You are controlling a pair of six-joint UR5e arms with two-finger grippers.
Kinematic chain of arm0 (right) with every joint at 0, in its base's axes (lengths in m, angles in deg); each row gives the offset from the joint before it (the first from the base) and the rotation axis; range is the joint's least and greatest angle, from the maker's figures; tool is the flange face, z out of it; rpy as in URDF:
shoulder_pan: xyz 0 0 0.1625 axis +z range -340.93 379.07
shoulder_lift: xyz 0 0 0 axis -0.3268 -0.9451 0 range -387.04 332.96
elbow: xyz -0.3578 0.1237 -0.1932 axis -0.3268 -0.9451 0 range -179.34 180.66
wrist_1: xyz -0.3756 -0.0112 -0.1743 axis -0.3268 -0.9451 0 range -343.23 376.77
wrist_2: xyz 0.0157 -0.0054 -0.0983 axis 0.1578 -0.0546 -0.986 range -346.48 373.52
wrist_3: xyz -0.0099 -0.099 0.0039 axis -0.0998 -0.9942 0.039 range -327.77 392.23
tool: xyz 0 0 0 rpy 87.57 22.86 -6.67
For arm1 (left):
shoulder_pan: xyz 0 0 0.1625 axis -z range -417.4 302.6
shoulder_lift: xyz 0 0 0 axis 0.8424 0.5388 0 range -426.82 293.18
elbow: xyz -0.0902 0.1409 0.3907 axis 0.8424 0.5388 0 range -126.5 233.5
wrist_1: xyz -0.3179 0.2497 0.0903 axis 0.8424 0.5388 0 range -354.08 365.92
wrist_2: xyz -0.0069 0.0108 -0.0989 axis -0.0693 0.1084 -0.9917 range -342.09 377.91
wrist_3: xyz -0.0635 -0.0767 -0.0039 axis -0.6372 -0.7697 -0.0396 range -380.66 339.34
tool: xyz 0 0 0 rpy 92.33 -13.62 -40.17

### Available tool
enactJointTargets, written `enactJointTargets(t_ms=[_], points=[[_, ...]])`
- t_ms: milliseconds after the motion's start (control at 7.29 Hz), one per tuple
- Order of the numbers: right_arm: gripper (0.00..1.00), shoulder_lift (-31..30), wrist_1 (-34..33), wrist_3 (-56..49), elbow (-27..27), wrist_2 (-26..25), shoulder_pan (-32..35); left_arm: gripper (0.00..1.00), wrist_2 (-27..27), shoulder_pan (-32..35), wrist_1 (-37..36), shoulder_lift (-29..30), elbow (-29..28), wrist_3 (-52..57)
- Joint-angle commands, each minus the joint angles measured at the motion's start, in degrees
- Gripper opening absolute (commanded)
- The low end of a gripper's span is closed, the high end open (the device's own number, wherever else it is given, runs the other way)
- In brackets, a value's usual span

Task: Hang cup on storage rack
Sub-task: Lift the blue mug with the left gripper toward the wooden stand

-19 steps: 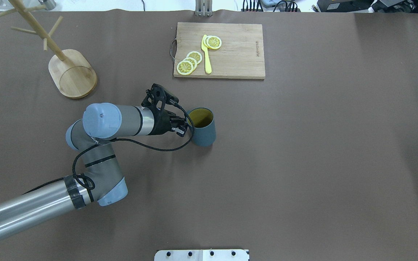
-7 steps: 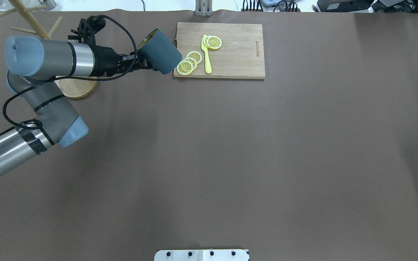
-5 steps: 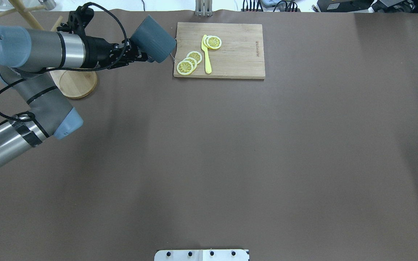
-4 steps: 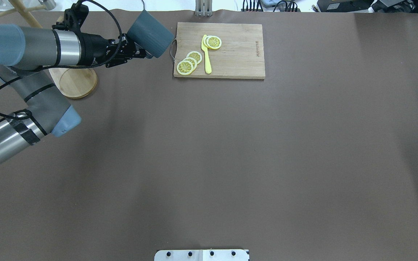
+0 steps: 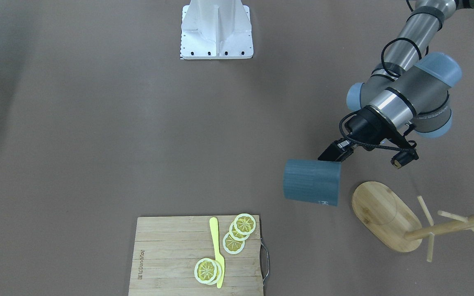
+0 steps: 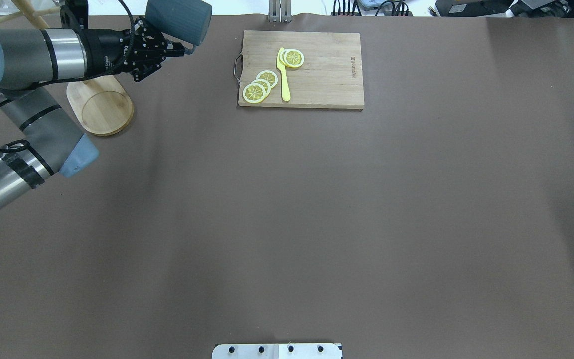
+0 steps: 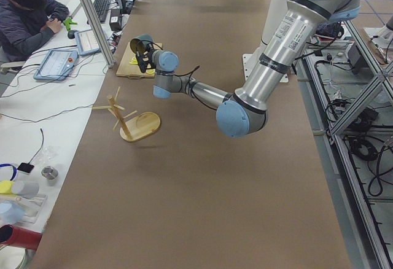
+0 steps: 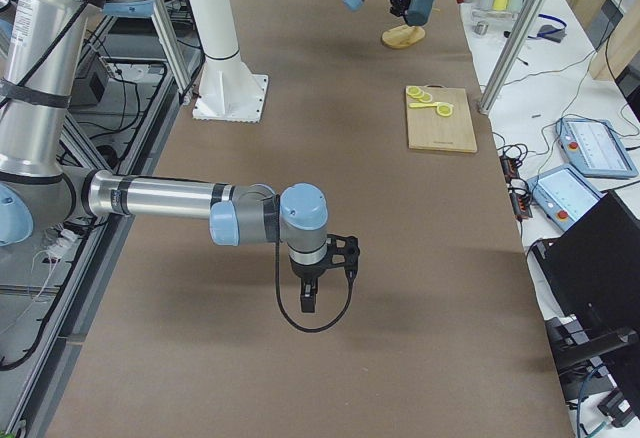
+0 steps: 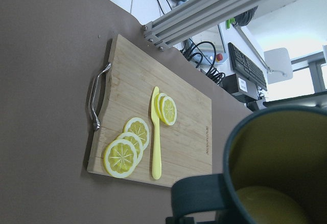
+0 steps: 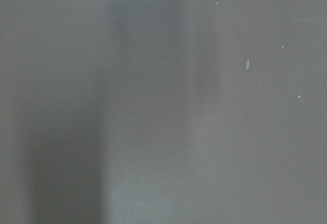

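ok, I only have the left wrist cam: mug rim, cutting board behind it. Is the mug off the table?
Observer: Yes. The front-facing view shows the mug lying sideways in the air, held by the left gripper.
Operator: Where's the mug tree?
Observer: The mug tree stands on the table, to the robot's left of the mug. The mug is not yet on a peg.
Operator: Right arm?
Observer: Far off. Exterior right shows the right gripper pointing down over the table.
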Motion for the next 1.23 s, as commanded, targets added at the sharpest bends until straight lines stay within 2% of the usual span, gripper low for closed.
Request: enactJointTargets(t_ms=[0,548,685,823,960,1097], points=[[1.0,0.1,0.2,0.0,0.0,-0.1,0.0,0.0,2.7,1.2,3.7,0.0,-1.9,-10.9],[1.0,0.4,0.2,-0.2,0.1,-0.1,0.0,0.0,4.8,2.7,19.9,0.0,-11.2,-27.1],[1.0,0.4,0.2,-0.3,0.1,-0.1,0.0,0.0,6.4,2.6,25.9,0.0,-14.6,-32.0],[1.0,0.4,0.3,-0.4,0.3,-0.1,0.0,0.0,7.6,2.7,28.2,0.1,-16.1,-35.0],[1.0,0.4,0.3,-0.4,0.4,-0.1,0.0,0.0,10.7,2.5,34.4,0.1,-18.5,-42.1],[1.0,0.4,0.3,-0.4,0.5,-0.1,0.0,0.0,12.9,2.2,40.1,0.4,-23.2,-45.2]])
